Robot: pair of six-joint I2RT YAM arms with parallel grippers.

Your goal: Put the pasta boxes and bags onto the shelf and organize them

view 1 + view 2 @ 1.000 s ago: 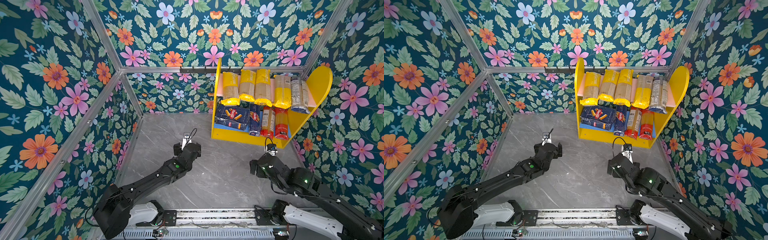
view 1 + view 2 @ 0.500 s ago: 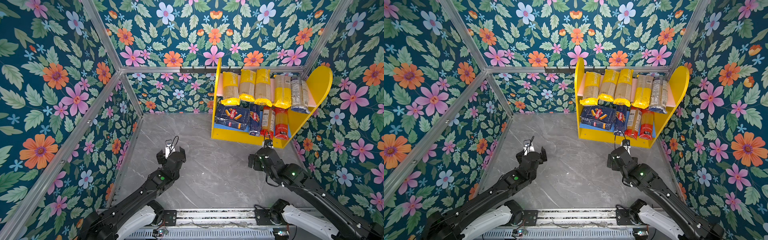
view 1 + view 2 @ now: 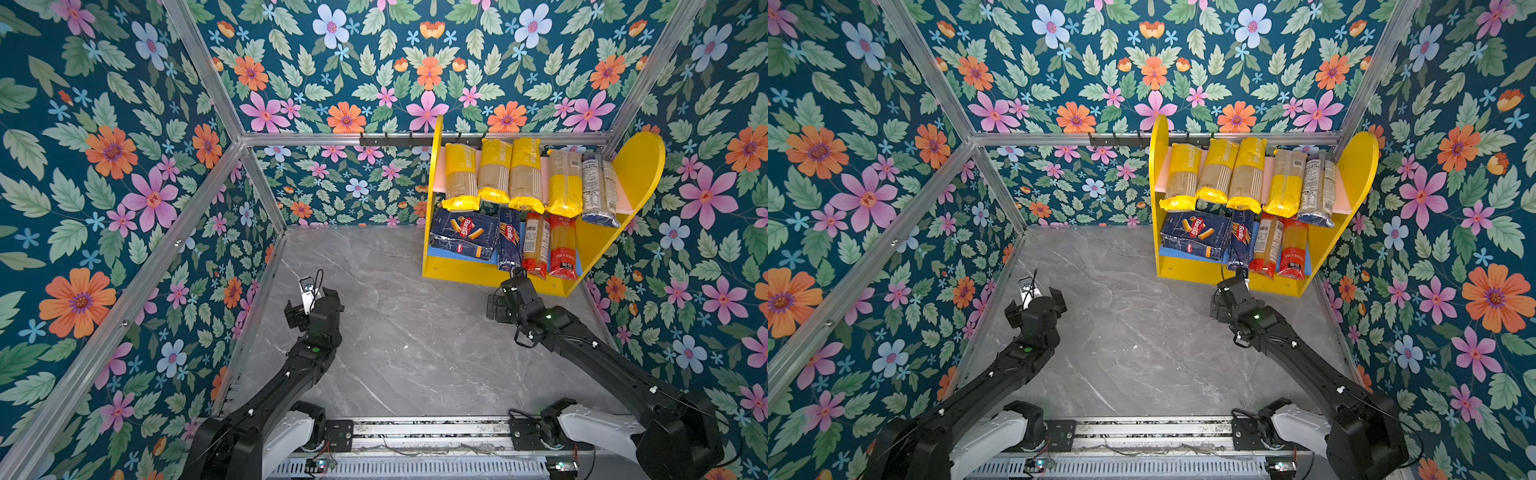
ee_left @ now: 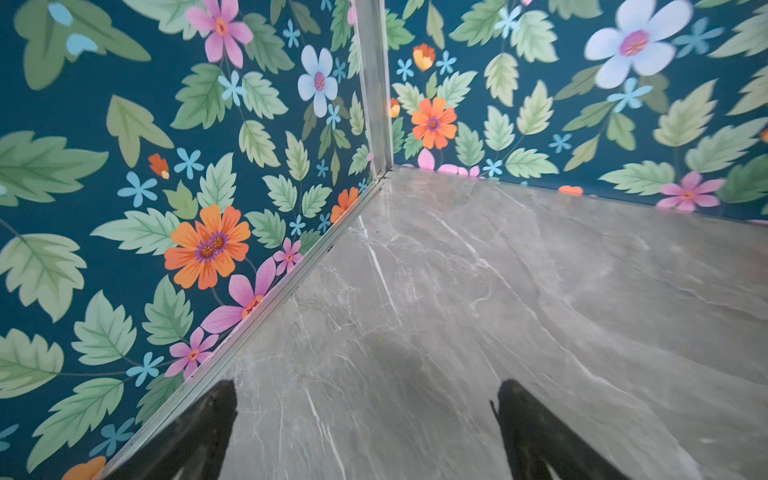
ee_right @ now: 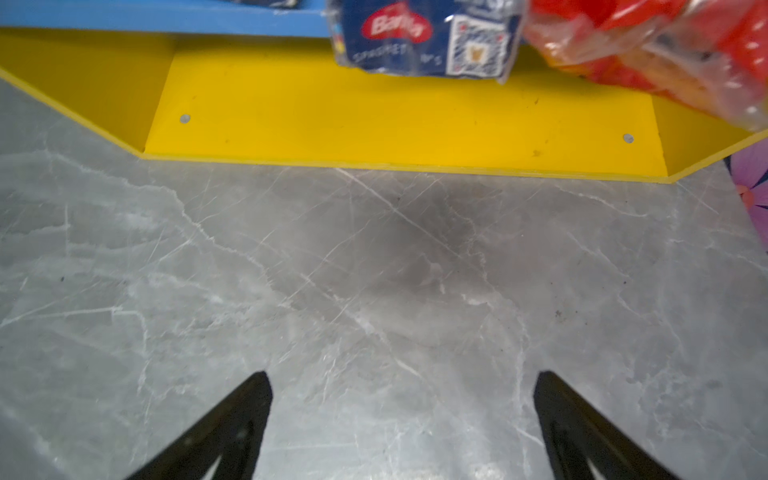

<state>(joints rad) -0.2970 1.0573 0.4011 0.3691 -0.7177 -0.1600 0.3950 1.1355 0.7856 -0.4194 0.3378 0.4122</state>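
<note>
Shelf [image 3: 636, 166] holds pasta boxes [image 3: 463, 239], bags [image 3: 494, 174]; L pincer [image 4: 365, 390], R pincer [image 5: 403, 382] spread wide, empty.

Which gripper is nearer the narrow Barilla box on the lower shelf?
Right. The right gripper hangs open just in front of the narrow Barilla box; the left gripper is open far off across the table, by the side wall.

In the right wrist view the narrow Barilla box [image 5: 424, 37] and a red-ended bag [image 5: 648, 45] are cut off by the frame edge, the bag blurred. In both top views the rear end of the wide Barilla box [image 3: 463, 239] is hidden beneath the yellow-ended bags [image 3: 494, 174].
</note>
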